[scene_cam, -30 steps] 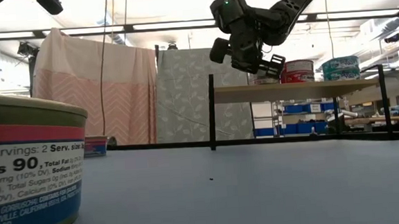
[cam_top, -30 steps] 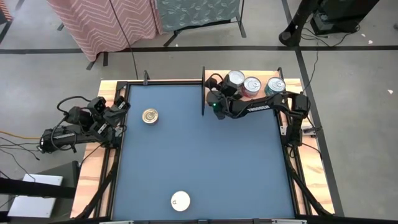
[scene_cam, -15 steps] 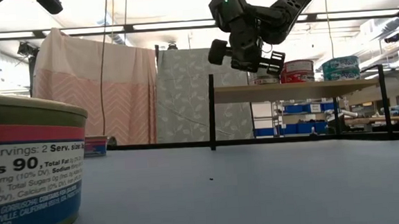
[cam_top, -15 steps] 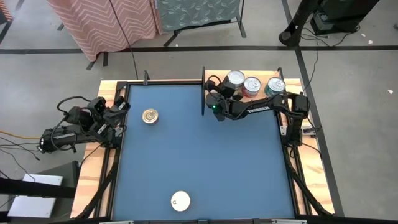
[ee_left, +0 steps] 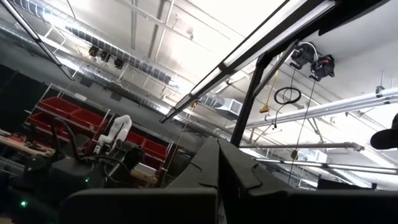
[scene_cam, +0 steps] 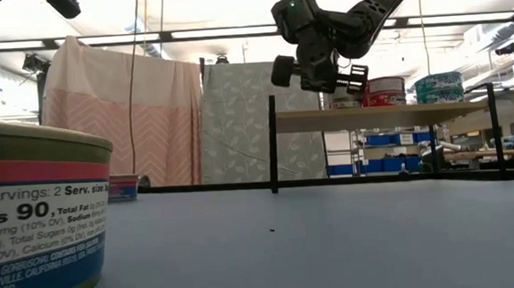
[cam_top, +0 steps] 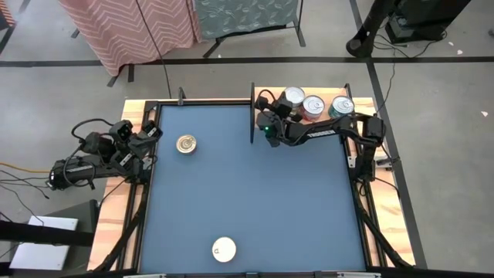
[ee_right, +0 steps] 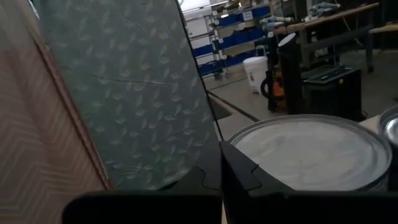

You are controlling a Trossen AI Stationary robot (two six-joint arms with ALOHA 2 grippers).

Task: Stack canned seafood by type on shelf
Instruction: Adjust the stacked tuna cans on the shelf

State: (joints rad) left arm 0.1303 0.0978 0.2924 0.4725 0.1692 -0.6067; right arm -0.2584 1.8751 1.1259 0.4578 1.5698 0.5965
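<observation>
The shelf [scene_cam: 389,114] stands at the table's far right. On it are three silver-lidded tins: one at its left [cam_top: 292,96], a red-sided one [cam_top: 312,106] and a teal-sided one [cam_top: 341,106]. My right gripper [cam_top: 275,109] hovers shut above the shelf's left end, beside the left tin's lid [ee_right: 311,152], with nothing between its fingers. A gold-lidded tin [cam_top: 185,144] rests on the blue table at the far left. A white-lidded tin [cam_top: 224,249] sits by the near edge. My left gripper [cam_top: 152,133] waits shut at the table's left edge, pointing upward.
The shelf's dark uprights [cam_top: 252,116] rise at its ends. The table's middle [cam_top: 255,201] is bare blue surface. The white-lidded tin's label [scene_cam: 39,229] fills the left of the low view. Curtains [scene_cam: 122,125] hang beyond the far edge.
My right gripper has rolled a little about the line it points along, above the shelf's left end, and has stayed shut. The tins have not moved.
</observation>
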